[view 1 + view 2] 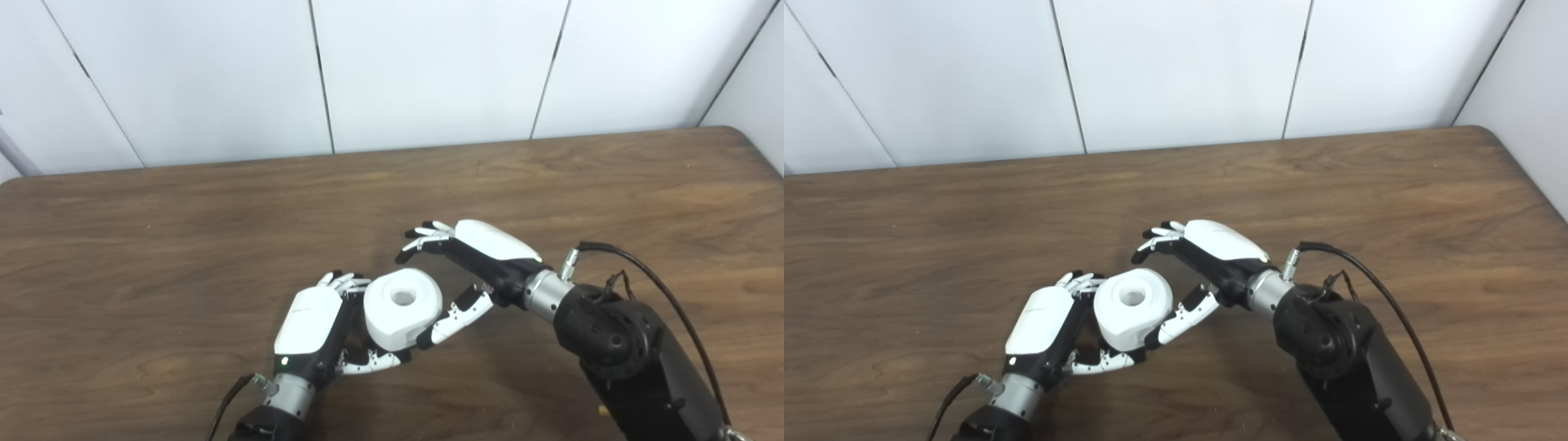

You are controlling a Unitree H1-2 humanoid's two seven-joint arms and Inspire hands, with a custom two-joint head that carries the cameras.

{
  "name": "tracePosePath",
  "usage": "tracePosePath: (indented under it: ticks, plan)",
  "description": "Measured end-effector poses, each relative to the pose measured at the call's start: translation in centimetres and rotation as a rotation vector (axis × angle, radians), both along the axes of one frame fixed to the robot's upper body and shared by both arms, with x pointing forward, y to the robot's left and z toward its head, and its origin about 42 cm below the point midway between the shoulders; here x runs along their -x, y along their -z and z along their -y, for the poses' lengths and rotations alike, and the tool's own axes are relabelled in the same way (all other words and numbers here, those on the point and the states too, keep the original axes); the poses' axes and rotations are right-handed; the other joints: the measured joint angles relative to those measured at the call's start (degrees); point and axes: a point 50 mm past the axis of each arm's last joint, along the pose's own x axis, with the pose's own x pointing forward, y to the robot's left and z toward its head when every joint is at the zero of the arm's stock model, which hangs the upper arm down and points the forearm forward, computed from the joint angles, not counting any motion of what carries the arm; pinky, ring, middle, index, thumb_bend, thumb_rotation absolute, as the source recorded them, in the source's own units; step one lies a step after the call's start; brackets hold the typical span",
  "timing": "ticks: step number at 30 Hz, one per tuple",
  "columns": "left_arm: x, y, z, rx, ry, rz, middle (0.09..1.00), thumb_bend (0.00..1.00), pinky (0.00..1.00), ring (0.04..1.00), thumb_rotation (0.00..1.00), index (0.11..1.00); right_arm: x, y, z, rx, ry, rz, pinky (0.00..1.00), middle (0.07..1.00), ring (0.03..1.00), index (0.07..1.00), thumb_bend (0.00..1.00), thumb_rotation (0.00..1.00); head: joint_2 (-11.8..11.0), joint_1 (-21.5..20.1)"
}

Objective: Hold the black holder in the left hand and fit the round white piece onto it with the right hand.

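White and round, with a hole in its top, the piece (402,308) sits just above the wooden counter (184,245). The left hand (312,327) cups its left side, fingers curled behind and thumb beneath. The black holder is hidden, so I cannot tell whether that hand grips it. The right hand (462,266) is spread wide, its thumb touching the piece's lower right, fingers (422,236) apart above it.

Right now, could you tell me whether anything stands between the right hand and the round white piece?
Nothing visible does. The right hand is open around the round white piece, its thumb at the piece's near side. The left hand flanks the other side.
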Motion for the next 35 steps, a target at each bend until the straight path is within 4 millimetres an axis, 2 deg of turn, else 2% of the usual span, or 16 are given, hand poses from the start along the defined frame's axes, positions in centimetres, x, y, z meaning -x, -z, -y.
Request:
tracePosePath:
  ticks: [5, 12, 16, 23, 35]
  plan:
    - [0.0, 0.0, -0.1, -0.001, -0.001, -0.001, 0.771, 0.52, 0.94, 0.853, 0.05, 0.485, 0.2, -1.1, 1.2, 0.009, 0.021, 0.023, 0.9, 0.968, 1.0, 0.831, 1.0, 0.39, 0.0, -0.1]
    - [-0.1, 0.0, -0.2, -0.006, -0.003, -0.002, 0.772, 0.52, 0.94, 0.853, 0.05, 0.485, 0.9, -2.5, 2.7, 0.003, 0.046, 0.042, 0.94, 0.974, 1.0, 0.847, 1.0, 0.41, -0.2, -0.4]
    - [-0.1, 0.0, -0.3, -0.007, -0.004, -0.002, 0.773, 0.52, 0.95, 0.854, 0.05, 0.485, 1.5, -2.5, 3.7, -0.012, 0.077, 0.032, 0.87, 0.969, 1.0, 0.852, 1.0, 0.44, -0.3, -0.6]
    - [-0.1, 0.0, -0.6, -0.009, -0.001, -0.001, 0.769, 0.52, 0.95, 0.855, 0.05, 0.485, 2.3, -1.6, 5.4, -0.046, 0.132, -0.011, 0.82, 0.969, 0.992, 0.862, 1.0, 0.48, -0.5, -0.8]
    - [-0.4, 0.0, -1.4, 0.003, -0.002, -0.026, 0.781, 0.52, 0.96, 0.862, 0.06, 0.491, 3.1, -0.7, 6.7, -0.104, 0.206, -0.021, 0.87, 0.962, 0.991, 0.866, 1.0, 0.54, -0.6, -0.4]
